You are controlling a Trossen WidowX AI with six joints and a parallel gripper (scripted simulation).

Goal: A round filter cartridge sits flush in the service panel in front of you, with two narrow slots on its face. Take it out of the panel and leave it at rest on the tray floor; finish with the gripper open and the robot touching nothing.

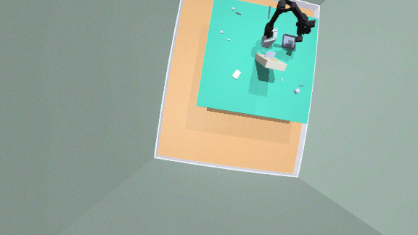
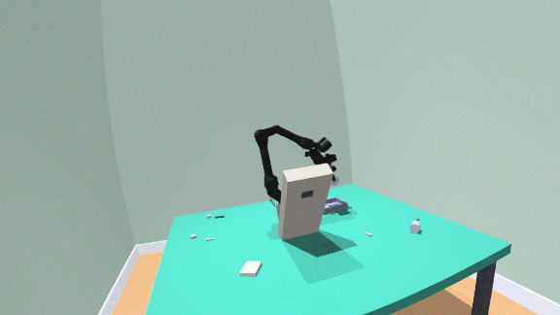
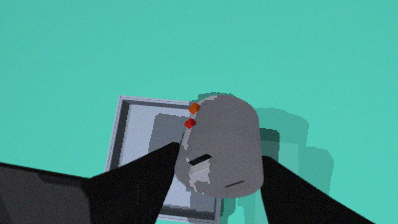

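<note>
Green worktop stood on orange floor, grey-green walls around, claw clamped on grey cartridge, tray on worktop below it.

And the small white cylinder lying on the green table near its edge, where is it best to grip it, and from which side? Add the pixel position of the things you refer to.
Probably grip the small white cylinder (image 1: 297, 91) (image 2: 414, 227) across its round side, coming from above; it is short and appears to lie on its side.

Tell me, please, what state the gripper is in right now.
Gripper: jaws shut on the filter cartridge.
</note>
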